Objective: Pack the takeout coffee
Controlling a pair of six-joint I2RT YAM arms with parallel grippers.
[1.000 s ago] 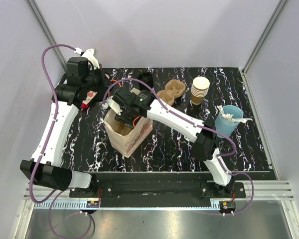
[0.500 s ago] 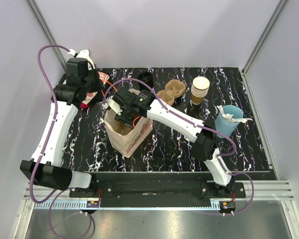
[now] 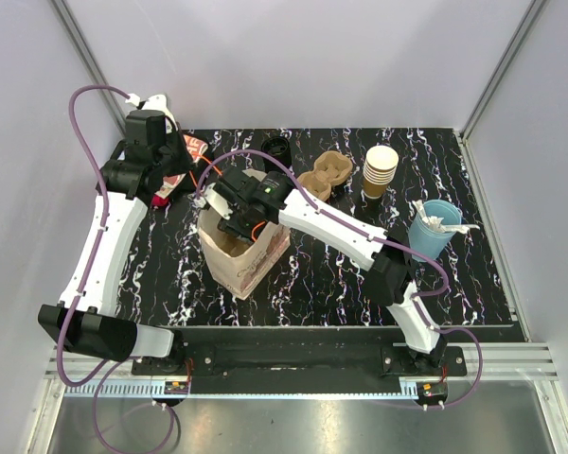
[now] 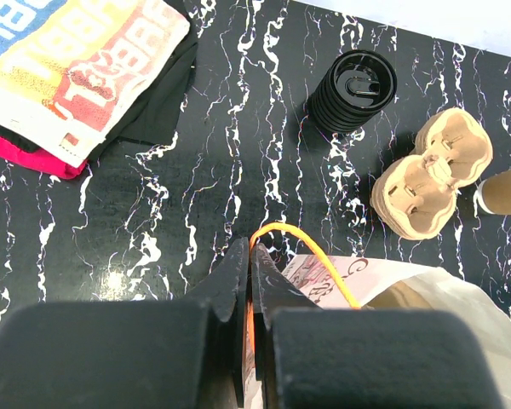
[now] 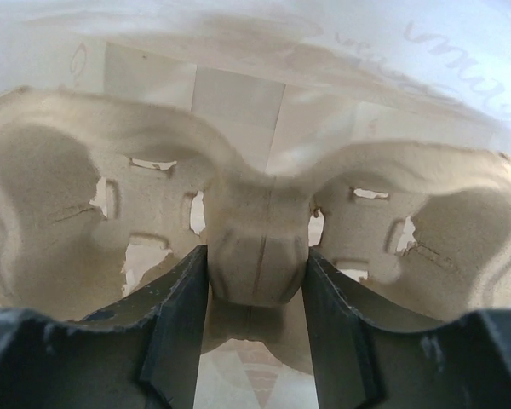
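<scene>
**Left gripper** (image 4: pixel 249 249)
- State: the jaws are pressed fully together, pinching the thin orange cord handle (image 4: pixel 311 256) of the printed paper bag (image 3: pixel 251 265).
- The handle loops out just ahead of the fingertips and runs down to the bag rim on their right.
- Ahead and to the left lies a folded multicoloured cloth (image 4: pixel 77 60).
- Ahead and to the right stands a stack of black plastic lids (image 4: pixel 352 85). A moulded brown pulp cup carrier (image 4: pixel 430 170) lies further right on the black marble-pattern table (image 3: pixel 341 284).

**Right gripper** (image 5: pixel 257 273)
- Position: it sits inside the open mouth of the paper bag.
- State: the jaws are opening around the raised centre post of a second pulp carrier (image 5: pixel 68 196), with one finger on each side.
- A cup well lies to either side of the jaws, and the bag's pale inner wall stands just behind the carrier.
- Well to the right of this gripper are a stack of lidless paper cups (image 3: pixel 380 168) and, further right, a light blue cup with white stirrers (image 3: pixel 431 232).

**Takeout coffee**
- The lidded brown cup cannot be made out in any view, so its position cannot be told.
</scene>
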